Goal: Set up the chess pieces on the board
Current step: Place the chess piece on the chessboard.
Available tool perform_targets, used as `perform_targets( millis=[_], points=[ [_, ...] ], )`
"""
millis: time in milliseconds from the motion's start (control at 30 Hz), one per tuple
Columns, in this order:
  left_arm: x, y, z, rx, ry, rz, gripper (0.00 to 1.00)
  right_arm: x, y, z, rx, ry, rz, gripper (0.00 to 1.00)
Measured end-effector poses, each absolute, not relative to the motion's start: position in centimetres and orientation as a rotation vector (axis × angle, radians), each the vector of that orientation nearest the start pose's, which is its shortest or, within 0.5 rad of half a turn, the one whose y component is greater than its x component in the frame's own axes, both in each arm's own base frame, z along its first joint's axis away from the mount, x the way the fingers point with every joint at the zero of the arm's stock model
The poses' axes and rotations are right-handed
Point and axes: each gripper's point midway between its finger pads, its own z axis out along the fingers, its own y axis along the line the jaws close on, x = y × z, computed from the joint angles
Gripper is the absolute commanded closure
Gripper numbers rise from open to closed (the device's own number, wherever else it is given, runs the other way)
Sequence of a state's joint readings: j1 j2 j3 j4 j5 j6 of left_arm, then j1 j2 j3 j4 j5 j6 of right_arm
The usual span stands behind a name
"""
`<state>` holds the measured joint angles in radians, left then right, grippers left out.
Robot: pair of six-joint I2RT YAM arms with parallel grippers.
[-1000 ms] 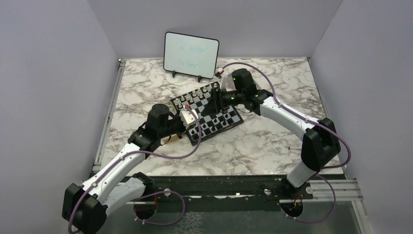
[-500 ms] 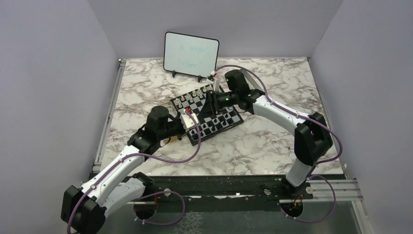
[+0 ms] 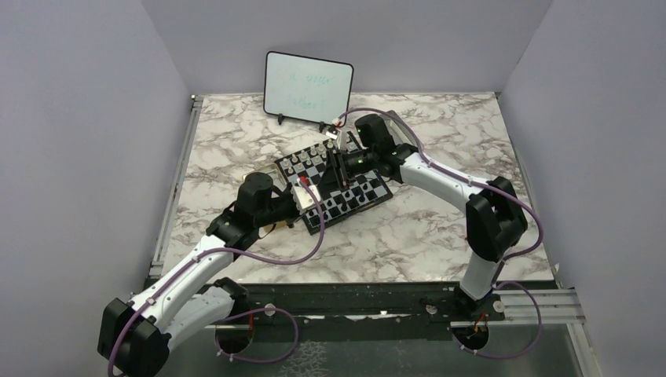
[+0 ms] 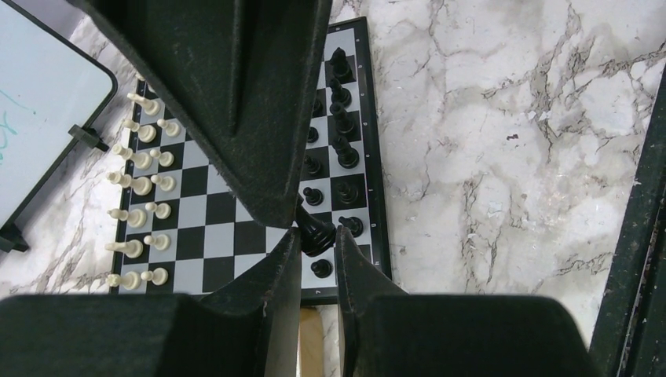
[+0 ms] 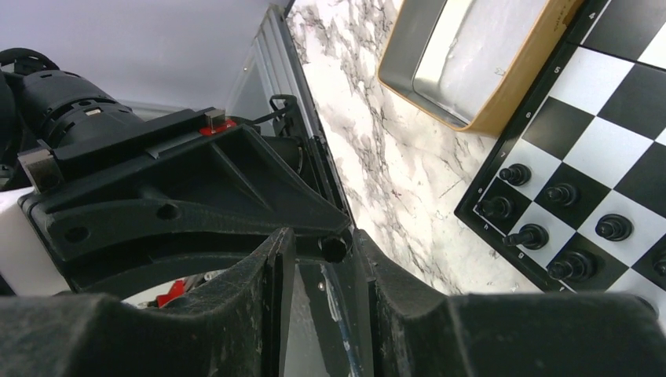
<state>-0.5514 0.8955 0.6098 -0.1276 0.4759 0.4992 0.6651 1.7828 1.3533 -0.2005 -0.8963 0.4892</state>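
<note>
Layout of the table [image 3: 408, 228], seen from the arms' side. The board [image 4: 206, 210] lies near the middle, turned at an angle. The chess pieces [image 4: 342, 126] stand in two rows along its near edge, the opposing set [image 4: 141, 184] along its far edge. A box [image 5: 514, 94], holding a tray [image 5: 471, 47], lies just beside the board's left edge. A whiteboard [image 3: 308, 88] stands behind the board.

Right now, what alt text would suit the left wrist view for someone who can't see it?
The left jaws pinch a black piece near the lower right corner of the board. Other black pieces line its right side and white pieces its left, on a marble table.
</note>
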Motion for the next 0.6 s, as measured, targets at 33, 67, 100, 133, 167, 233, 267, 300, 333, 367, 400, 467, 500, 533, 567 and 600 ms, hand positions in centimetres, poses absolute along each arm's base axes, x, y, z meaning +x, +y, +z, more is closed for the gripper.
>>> perform_targets(
  millis=[33, 67, 100, 133, 167, 233, 267, 300, 333, 367, 400, 467, 500, 533, 567, 600],
  points=[
    [23.18, -21.65, 17.8, 1.243, 1.529, -0.506, 0.86, 25.26, 38.92, 19.57, -0.777, 2.271, 1.59, 0.65],
    [23.14, -21.65, 17.77, 1.244, 1.529, -0.507, 0.86, 25.29, 39.06, 19.56, -0.78, 2.271, 1.591, 0.67],
    [23.08, -21.68, 17.79, 1.245, 1.527, -0.508, 0.86, 25.3, 39.18, 19.54, -0.783, 2.271, 1.593, 0.69],
    [23.06, -21.68, 17.81, 1.245, 1.525, -0.508, 0.86, 25.24, 39.27, 19.48, -0.785, 2.272, 1.595, 0.69],
    [23.05, -21.67, 17.86, 1.245, 1.524, -0.508, 0.86, 25.18, 39.31, 19.4, -0.786, 2.276, 1.596, 0.7],
    [23.0, -21.72, 17.89, 1.246, 1.522, -0.509, 0.86, 25.1, 39.35, 19.25, -0.789, 2.28, 1.601, 0.71],
    [22.98, -21.72, 17.88, 1.246, 1.522, -0.51, 0.86, 25.08, 39.36, 19.18, -0.789, 2.282, 1.603, 0.71],
    [22.95, -21.73, 17.85, 1.247, 1.522, -0.51, 0.86, 25.09, 39.34, 19.12, -0.789, 2.285, 1.603, 0.71],
    [22.93, -21.74, 17.85, 1.248, 1.521, -0.51, 0.86, 25.08, 39.34, 19.06, -0.788, 2.287, 1.603, 0.72],
    [22.92, -21.73, 17.85, 1.248, 1.521, -0.51, 0.86, 25.06, 39.32, 18.97, -0.787, 2.292, 1.602, 0.74],
    [22.9, -21.73, 17.84, 1.248, 1.52, -0.51, 0.86, 25.03, 39.29, 18.89, -0.788, 2.295, 1.601, 0.75],
    [22.86, -21.7, 17.79, 1.248, 1.521, -0.51, 0.87, 25.01, 39.27, 18.81, -0.789, 2.298, 1.601, 0.76],
    [22.85, -21.71, 17.77, 1.248, 1.521, -0.511, 0.87, 24.99, 39.26, 18.78, -0.788, 2.3, 1.601, 0.77],
    [22.85, -21.71, 17.77, 1.248, 1.521, -0.511, 0.87, 24.95, 39.25, 18.77, -0.788, 2.302, 1.603, 0.79],
    [22.85, -21.71, 17.77, 1.248, 1.521, -0.511, 0.87, 24.93, 39.25, 18.75, -0.788, 2.304, 1.605, 0.82],
    [22.84, -21.71, 17.76, 1.249, 1.521, -0.511, 0.86, 24.9, 39.25, 18.77, -0.79, 2.303, 1.607, 0.85]
  ],
)
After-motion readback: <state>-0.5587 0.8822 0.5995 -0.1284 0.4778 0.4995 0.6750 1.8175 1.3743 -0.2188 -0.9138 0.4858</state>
